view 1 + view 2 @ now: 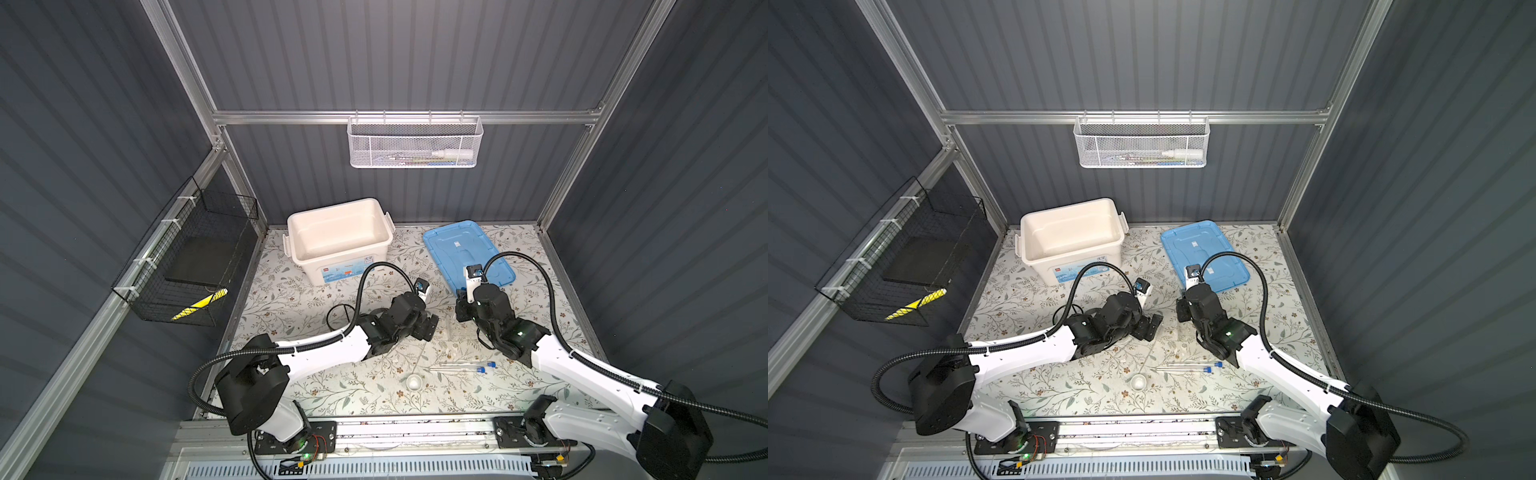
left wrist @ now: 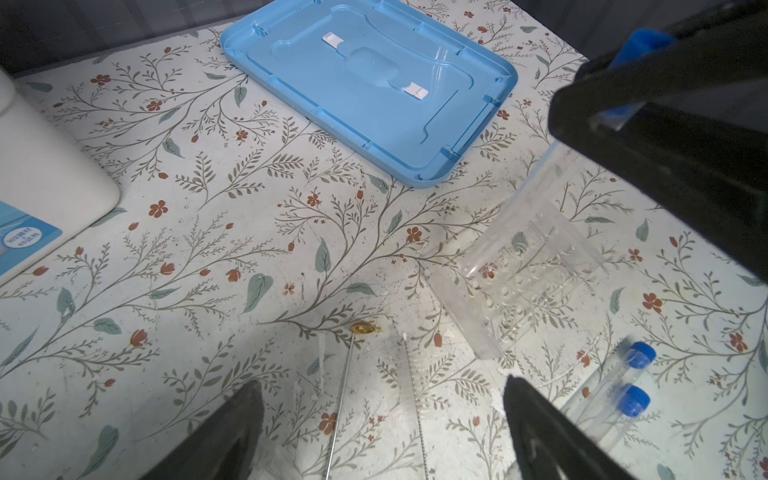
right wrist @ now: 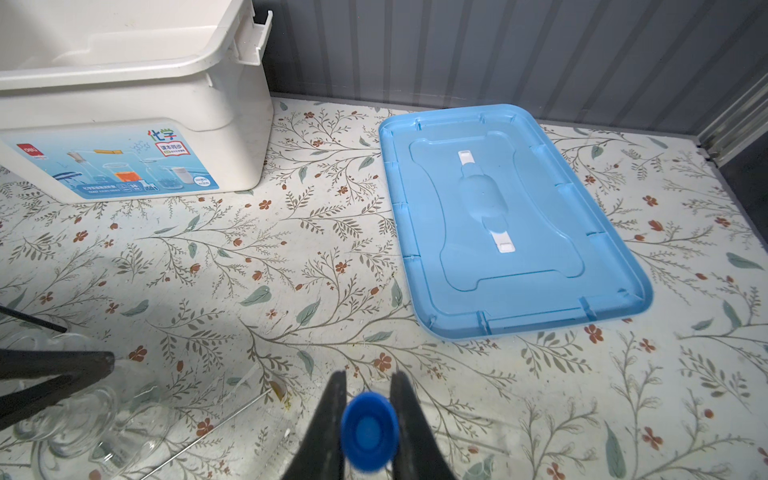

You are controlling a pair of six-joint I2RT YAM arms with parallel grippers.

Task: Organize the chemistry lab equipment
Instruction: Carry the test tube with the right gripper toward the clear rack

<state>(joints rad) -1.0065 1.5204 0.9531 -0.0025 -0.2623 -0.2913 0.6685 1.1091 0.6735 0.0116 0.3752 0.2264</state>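
Right tool [image 3: 368,384] is clamped on a blue-capped tube [image 3: 368,432], gripping just below the cap, with the cap facing the wrist camera. In the left wrist view we see that tube pointing down over the clear tube rack [image 2: 528,270]; we cannot tell whether its tip sits in a hole. The rack is on the surface [image 1: 291,299] between the two tools. Left tool [image 2: 382,384] has its fingers wide apart with nothing between them, low over the surface just beside the rack. Under it a thin rod [image 2: 340,407] with an amber tip and a thin wire brush [image 2: 417,407] lie side by side. Two spare tubes [image 1: 465,366] lie flat and side by side in front of the rack, caps toward the right arm. The white dish [image 1: 413,381] sits near the front edge, close to those tubes but apart from them. The wire tripod [image 1: 338,316] stands behind the left arm, partly hidden by it. We see clear glassware [image 3: 79,419] by the left tool in the right wrist view, too blurred to tell the pieces apart. The white box [image 1: 316,266] is open at the back left, and the blue lid [image 1: 465,253] lies flat beside it, not touching.
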